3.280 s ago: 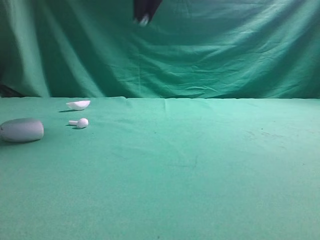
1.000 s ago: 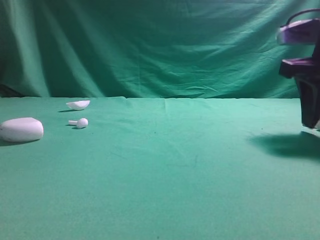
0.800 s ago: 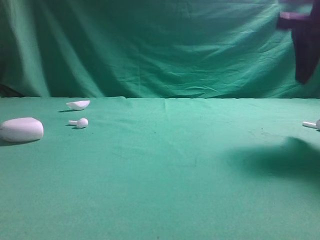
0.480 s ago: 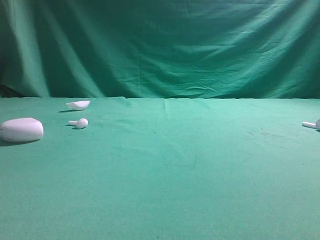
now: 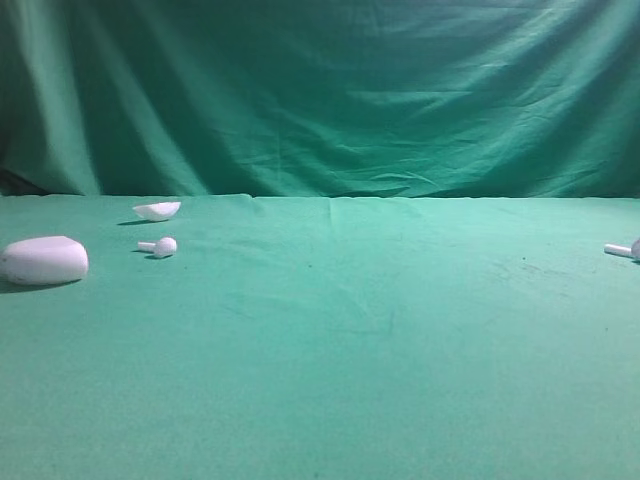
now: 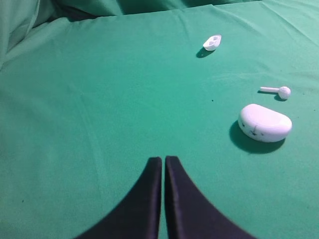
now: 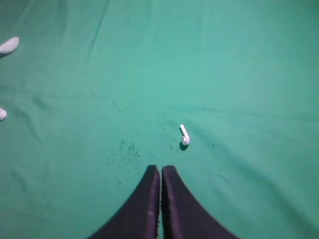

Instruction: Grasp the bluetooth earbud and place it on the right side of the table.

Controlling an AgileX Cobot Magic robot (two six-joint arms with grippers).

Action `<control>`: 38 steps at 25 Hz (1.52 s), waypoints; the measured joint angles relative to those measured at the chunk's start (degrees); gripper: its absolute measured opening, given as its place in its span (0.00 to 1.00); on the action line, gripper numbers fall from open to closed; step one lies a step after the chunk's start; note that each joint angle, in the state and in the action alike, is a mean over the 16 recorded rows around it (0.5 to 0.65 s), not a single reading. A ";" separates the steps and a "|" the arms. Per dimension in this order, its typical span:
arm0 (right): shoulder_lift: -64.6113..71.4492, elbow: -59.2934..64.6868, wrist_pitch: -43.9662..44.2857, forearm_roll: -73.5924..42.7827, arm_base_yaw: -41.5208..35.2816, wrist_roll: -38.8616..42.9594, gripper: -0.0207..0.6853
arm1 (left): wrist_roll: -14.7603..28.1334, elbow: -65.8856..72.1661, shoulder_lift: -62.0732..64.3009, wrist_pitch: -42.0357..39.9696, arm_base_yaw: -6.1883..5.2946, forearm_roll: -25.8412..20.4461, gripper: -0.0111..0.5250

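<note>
Left end effector (image 6: 163, 162): nearest item in the left wrist view, dark fingers pressed together with only a hairline seam between them, holding nothing, poised above the green desk (image 6: 99, 109).

Right end effector (image 7: 160, 172): nearest item in the right wrist view, fingers likewise pressed together, empty, above bare green cloth.

Bluetooth earbud (image 7: 184, 135): lies flat on the desk just beyond the right end effector's tips and slightly to their right, apart from them. In the right wrist view its long axis runs near to far, round head at the near end, stem pointing away and a little leftward. In the exterior high view the bluetooth earbud (image 5: 624, 250) sits at the far right edge of the desk, stem pointing left, head cut by the frame edge.

White oval case (image 6: 264, 123): beyond the left end effector and to its right, closed, casting a shadow on the cloth.

Second earbud (image 6: 277, 91): just beyond the case, lying across the view, stem to the left, head to the right.

White shell-shaped piece (image 6: 212, 42): farther back than the second earbud, hollow side up.

Green draped backdrop (image 5: 320, 95): hangs behind the desk.
</note>
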 joint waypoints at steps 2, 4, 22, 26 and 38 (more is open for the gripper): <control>-5.60 2.92 -0.36 0.22 0.00 0.00 0.03 | 0.00 0.00 0.00 0.00 0.00 0.00 0.02; -11.07 5.73 -0.85 0.46 0.00 0.00 0.03 | 0.00 0.00 0.00 0.00 0.00 0.00 0.02; -40.78 16.98 -7.45 1.96 0.00 0.05 0.03 | 0.00 0.00 0.00 0.00 0.00 0.01 0.02; -41.76 18.24 -8.45 0.93 0.00 -0.22 0.03 | 0.00 0.00 0.00 0.00 0.00 0.01 0.02; -42.48 34.85 -22.28 -2.45 -0.83 -1.06 0.03 | 0.00 0.00 0.00 0.00 0.00 0.00 0.02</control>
